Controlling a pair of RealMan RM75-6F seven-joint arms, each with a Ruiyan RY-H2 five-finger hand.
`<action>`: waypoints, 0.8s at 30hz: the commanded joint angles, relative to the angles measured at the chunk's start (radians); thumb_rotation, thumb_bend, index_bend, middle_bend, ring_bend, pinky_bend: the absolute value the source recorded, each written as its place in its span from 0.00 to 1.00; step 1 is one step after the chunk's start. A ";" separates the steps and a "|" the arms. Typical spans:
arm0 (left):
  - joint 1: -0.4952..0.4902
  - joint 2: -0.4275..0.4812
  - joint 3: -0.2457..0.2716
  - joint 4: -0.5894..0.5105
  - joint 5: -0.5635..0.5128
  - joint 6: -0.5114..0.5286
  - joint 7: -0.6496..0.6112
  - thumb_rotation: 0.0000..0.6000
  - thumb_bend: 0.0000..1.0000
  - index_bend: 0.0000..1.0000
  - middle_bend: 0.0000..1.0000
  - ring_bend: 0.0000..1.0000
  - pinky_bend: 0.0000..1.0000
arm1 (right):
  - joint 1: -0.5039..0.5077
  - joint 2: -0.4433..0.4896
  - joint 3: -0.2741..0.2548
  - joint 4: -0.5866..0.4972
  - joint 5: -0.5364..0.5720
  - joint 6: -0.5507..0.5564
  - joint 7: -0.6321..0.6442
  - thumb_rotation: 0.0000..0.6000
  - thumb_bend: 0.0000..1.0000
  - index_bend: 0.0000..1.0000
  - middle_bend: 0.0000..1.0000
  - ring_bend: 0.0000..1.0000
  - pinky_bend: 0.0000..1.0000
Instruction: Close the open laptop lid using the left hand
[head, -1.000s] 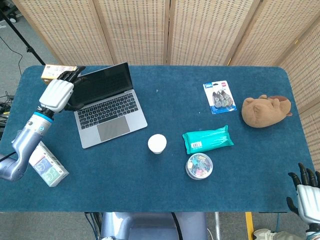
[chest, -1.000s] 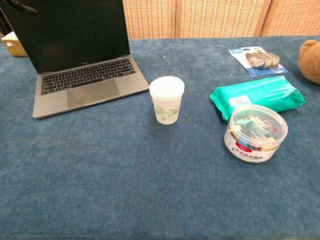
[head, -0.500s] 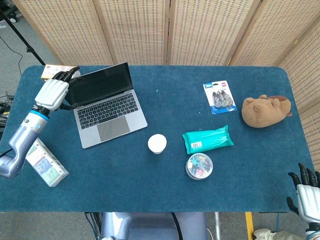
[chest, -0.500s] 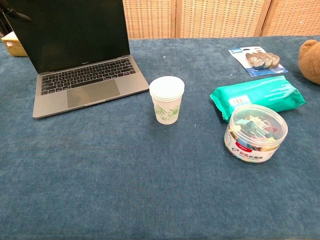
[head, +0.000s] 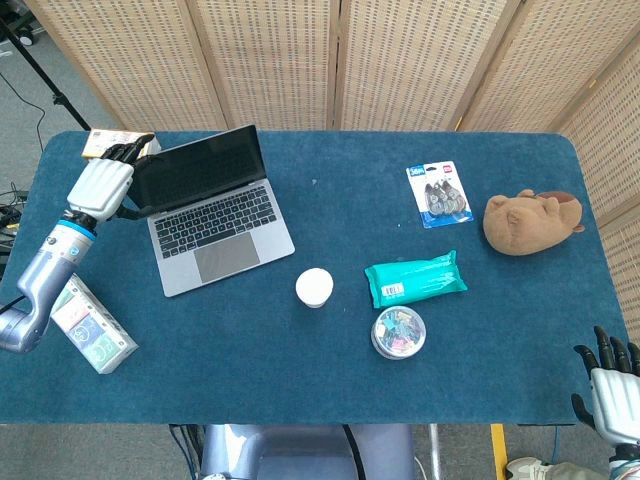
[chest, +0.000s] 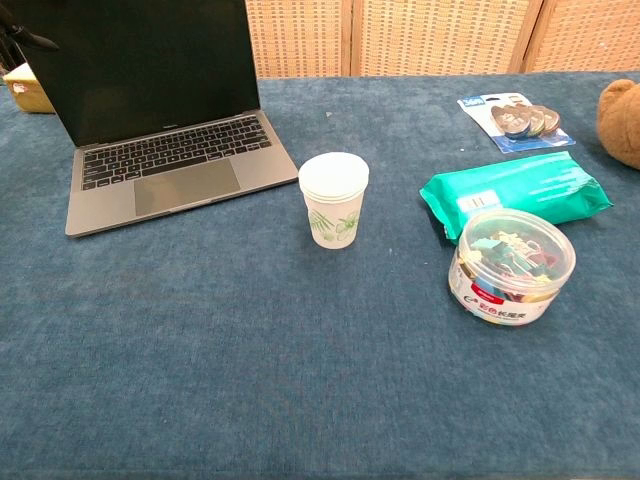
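Observation:
A grey laptop (head: 215, 225) (chest: 165, 170) stands open at the table's left, its dark screen (head: 200, 165) upright and facing the robot. My left hand (head: 103, 182) hovers just off the lid's left edge, fingers stretched toward the far side, holding nothing. In the chest view only a dark fingertip (chest: 28, 40) shows at the left border beside the screen (chest: 140, 60). Whether a finger touches the lid I cannot tell. My right hand (head: 607, 382) hangs off the table's near right corner, fingers spread and empty.
A paper cup stack (head: 314, 288) (chest: 334, 199), a green wipes pack (head: 414, 278), a clip tub (head: 398, 332), a blister pack (head: 438, 195) and a brown plush (head: 532, 221) lie right of the laptop. A yellow box (head: 100, 144) sits behind my left hand, a carton (head: 92, 330) below it.
My left hand has drawn left and slightly back, from over the lid's left corner to just beside its edge. The lid stands at the same angle. The right hand has stayed put.

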 joint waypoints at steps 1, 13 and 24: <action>0.000 -0.007 0.002 0.017 -0.005 -0.001 0.007 1.00 0.19 0.27 0.08 0.13 0.14 | 0.001 0.001 0.000 0.001 0.001 -0.003 0.000 1.00 0.37 0.21 0.00 0.00 0.00; 0.005 -0.012 0.014 0.015 -0.037 -0.055 -0.035 1.00 0.19 0.27 0.08 0.13 0.14 | 0.003 0.001 -0.002 -0.001 -0.001 -0.008 0.003 1.00 0.37 0.21 0.00 0.00 0.00; -0.012 -0.028 0.020 0.017 -0.023 -0.060 -0.054 1.00 0.19 0.27 0.08 0.12 0.14 | 0.002 0.004 -0.002 -0.001 -0.005 -0.007 0.012 1.00 0.37 0.21 0.00 0.00 0.00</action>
